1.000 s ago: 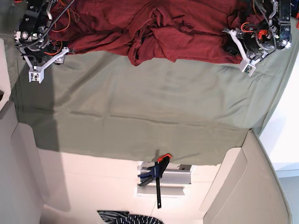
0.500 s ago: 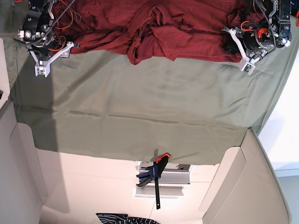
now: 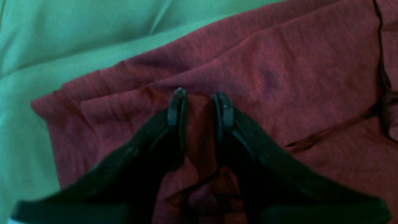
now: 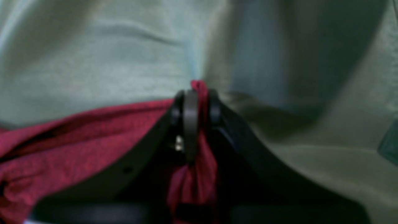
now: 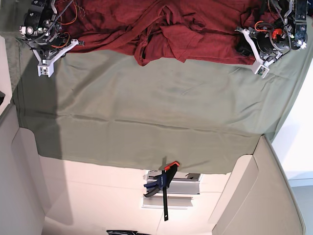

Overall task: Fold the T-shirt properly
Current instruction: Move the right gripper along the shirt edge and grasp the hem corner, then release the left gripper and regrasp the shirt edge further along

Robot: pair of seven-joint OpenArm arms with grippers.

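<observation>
A dark red T-shirt [image 5: 161, 27] lies crumpled along the far edge of the green cloth [image 5: 146, 107], bunched most at its middle. In the right wrist view, my right gripper [image 4: 194, 102] is shut on a pinched corner of the T-shirt [image 4: 77, 133], which sticks up between the fingertips. In the base view that gripper [image 5: 76, 44] sits at the shirt's left end. The left gripper [image 3: 199, 102] rests on the T-shirt [image 3: 279, 68] near its corner; its fingers stand narrowly apart with a ridge of cloth caught between them. Seen from the base view, this gripper [image 5: 241, 48] is at the shirt's right end.
The green cloth hangs over the table's near edge. A blue and orange clamp [image 5: 164, 183] sits on a metal bracket below that edge. Beige cardboard walls [image 5: 254, 196] stand at the lower left and lower right.
The right arm has moved toward the top of the base view, drawing the shirt's left edge with it. The left arm shifted slightly the same way, and the shirt lies higher.
</observation>
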